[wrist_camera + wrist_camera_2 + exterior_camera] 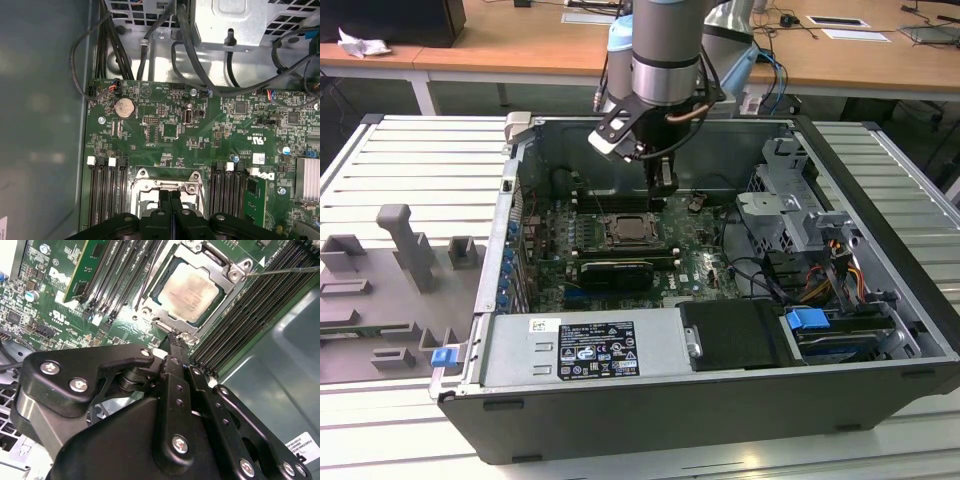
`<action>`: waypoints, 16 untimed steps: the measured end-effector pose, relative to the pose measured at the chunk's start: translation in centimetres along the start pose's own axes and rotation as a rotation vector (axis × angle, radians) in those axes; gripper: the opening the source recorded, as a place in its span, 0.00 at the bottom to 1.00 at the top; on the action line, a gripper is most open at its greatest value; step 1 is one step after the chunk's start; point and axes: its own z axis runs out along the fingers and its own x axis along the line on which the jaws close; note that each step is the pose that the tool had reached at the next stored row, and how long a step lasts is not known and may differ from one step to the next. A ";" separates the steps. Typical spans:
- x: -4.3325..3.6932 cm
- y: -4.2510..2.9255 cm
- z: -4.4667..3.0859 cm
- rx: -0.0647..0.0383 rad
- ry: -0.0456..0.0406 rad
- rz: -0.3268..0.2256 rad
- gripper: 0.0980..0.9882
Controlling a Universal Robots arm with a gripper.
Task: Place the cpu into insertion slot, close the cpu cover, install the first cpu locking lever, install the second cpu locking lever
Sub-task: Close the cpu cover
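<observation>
The cpu (192, 285) lies flat in the insertion slot (630, 230), its pale metal top showing through the cut-out of the silver cpu cover (227, 272), which is folded down over it. A thin locking lever (285, 270) runs out from one corner of the cover. My gripper (173, 340) is shut, its black fingers pressed together with nothing visible between them. Its tip hovers at the socket's edge beside a small silver hook. The first wrist view shows the gripper (170, 196) right above the socket frame (142, 182). In the exterior view the gripper (660, 185) hangs just behind the slot.
Long black memory slots (260, 315) flank the socket on both sides. The grey case wall (280, 390) stands close by. A drive cage (790, 200) with cables fills the exterior view's right, the power supply (590, 350) the front. Grey fixtures (410, 250) sit outside the case.
</observation>
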 end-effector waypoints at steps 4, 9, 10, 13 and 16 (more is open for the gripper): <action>0.01 -0.17 0.05 0.000 0.0001 0.000 0.01; 0.03 -0.34 0.23 0.000 0.0003 0.000 0.01; 0.03 -0.38 0.29 0.000 0.0001 0.000 0.01; 0.03 -0.53 0.37 0.000 -0.0001 0.000 0.01; 0.06 -0.91 0.44 0.000 0.0000 0.000 0.01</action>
